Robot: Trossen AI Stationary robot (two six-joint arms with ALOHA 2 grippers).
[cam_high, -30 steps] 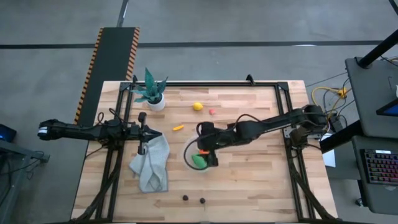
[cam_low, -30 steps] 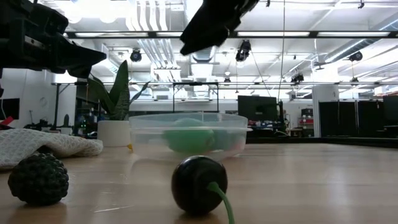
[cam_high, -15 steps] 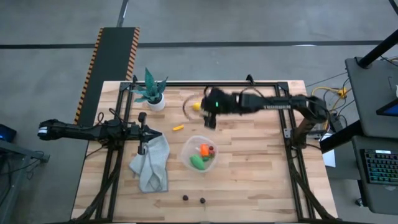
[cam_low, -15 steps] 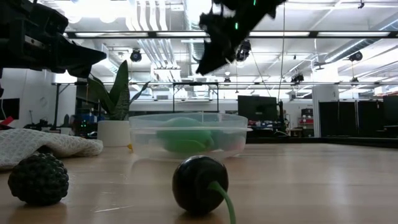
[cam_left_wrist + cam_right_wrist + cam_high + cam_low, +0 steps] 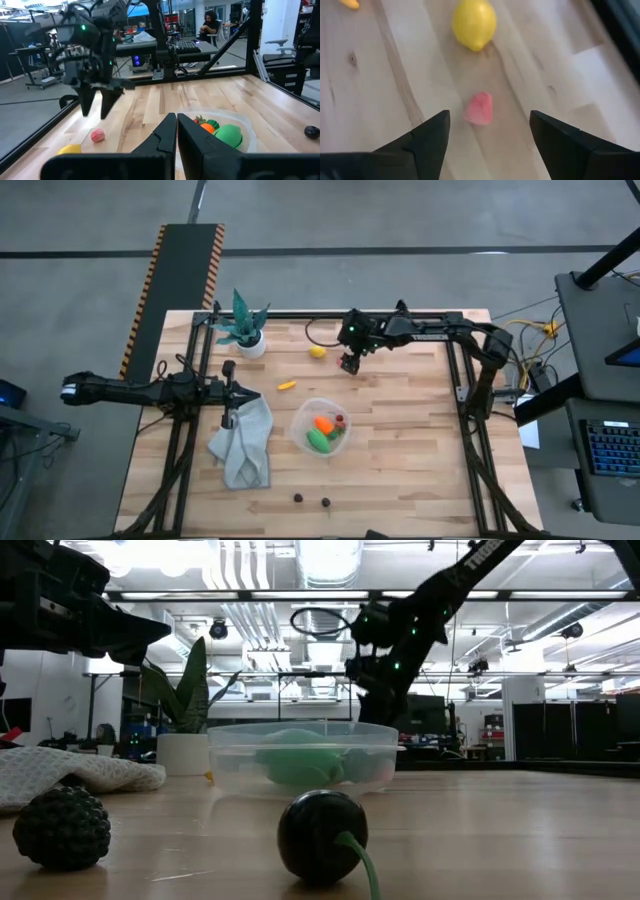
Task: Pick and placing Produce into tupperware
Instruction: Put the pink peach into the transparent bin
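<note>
High view, right gripper [image 5: 347, 363]: up at the far side of the pale wooden table [image 5: 420, 470], hanging over the small pink-red piece, with the yellow lemon [image 5: 318, 351] just beside it.
High view, container: the round clear plastic tupperware [image 5: 322, 427] sits mid-table, and in it lie the green oval [image 5: 318, 440], the orange carrot with green top [image 5: 325, 423] and a tiny red piece [image 5: 340, 419].
High view, loose produce: a small orange-yellow piece [image 5: 286, 386] lies between the lemon and the crumpled grey-green cloth [image 5: 243, 445]; two dark brown pieces [image 5: 298, 499] rest side by side near the front edge.
High view, left gripper [image 5: 228, 392]: parked at the left, over the top of the cloth; the teal potted plant [image 5: 243, 327] stands at the far left corner.
Low view, foreground: a dark round piece with a green stem [image 5: 320, 836] and a dark bumpy ball [image 5: 61, 827] sit up close, the tupperware behind them with green showing through its wall.
Low view, right arm: coming down behind the tupperware, gripper above the tabletop.
Left wrist view, fingers: the left gripper's two dark fingers [image 5: 162, 137] are pressed together, nothing between them; beyond them, the tupperware and the other arm over the pink piece.
Right wrist view, fingers: spread wide apart, empty, with the small pink-red piece [image 5: 479, 108] right between them on the wood, untouched, and the lemon just beyond it.
</note>
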